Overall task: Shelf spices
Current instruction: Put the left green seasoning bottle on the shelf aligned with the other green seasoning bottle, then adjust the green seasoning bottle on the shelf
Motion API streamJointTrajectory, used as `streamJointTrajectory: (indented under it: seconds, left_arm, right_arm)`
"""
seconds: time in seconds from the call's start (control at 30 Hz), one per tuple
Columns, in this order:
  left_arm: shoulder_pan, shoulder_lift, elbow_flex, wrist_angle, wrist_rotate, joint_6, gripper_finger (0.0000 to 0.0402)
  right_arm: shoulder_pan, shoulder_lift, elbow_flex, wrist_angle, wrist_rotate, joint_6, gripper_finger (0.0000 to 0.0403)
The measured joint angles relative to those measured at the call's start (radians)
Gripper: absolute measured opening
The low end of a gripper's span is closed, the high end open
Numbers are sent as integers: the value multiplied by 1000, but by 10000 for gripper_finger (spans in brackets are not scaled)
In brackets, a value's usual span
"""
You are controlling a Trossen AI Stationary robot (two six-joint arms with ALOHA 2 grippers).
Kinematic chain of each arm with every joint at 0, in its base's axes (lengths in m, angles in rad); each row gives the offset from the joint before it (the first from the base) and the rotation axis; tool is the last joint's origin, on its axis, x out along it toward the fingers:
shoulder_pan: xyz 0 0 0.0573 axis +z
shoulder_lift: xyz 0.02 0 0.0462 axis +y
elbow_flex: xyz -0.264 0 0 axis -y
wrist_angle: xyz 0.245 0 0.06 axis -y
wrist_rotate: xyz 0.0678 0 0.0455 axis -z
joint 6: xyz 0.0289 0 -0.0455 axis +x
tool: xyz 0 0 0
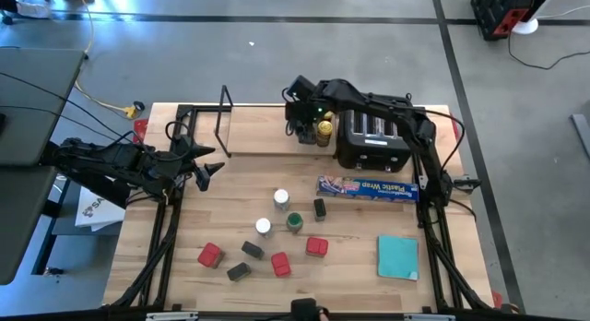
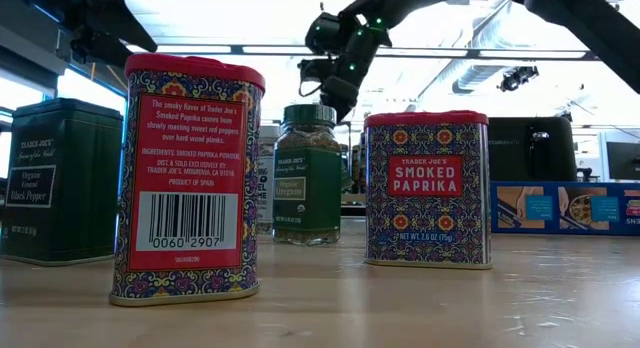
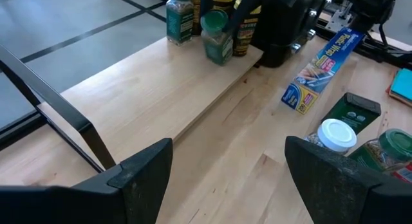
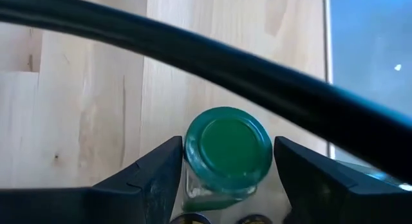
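Observation:
The shelf [image 1: 258, 132] is a light-wood plank at the table's far side. A green-lidded spice jar [image 4: 228, 147] is held over it beside a yellow-lidded jar [image 1: 324, 129] and another green jar [image 3: 179, 18]. My right gripper [image 4: 228, 161] holds the green-lidded jar, pointing steeply down. It is closed on the jar, one finger on each side of the lid. My left gripper [image 3: 228, 159] waits open at the table's left, with nothing between its fingers. Several more spices, such as a white-lidded jar [image 1: 281, 199] and a red tin [image 1: 209, 256], stand on the near table.
A black toaster [image 1: 373, 141] stands just right of the jars, under my right arm. A blue plastic-wrap box [image 1: 367, 186] lies in front of it, and a teal square [image 1: 397, 256] lies near right. A black wire upright [image 1: 224, 118] rises at the shelf's left end.

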Motion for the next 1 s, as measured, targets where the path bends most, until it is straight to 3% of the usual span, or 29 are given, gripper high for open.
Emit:
streamJointTrajectory:
  seconds: [0.47, 0.8, 1.0]
  left_arm:
    - [0, 0, 0, 0, 0, -1, 296]
    - [0, 0, 0, 11, -23, 0, 296]
    - [0, 0, 0, 23, -24, 0, 296]
  right_arm:
    - [5, -30, 0, -5, 17, 31, 240]
    - [88, 26, 0, 263, 68, 112, 240]
    - [76, 97, 0, 257, 87, 180, 240]
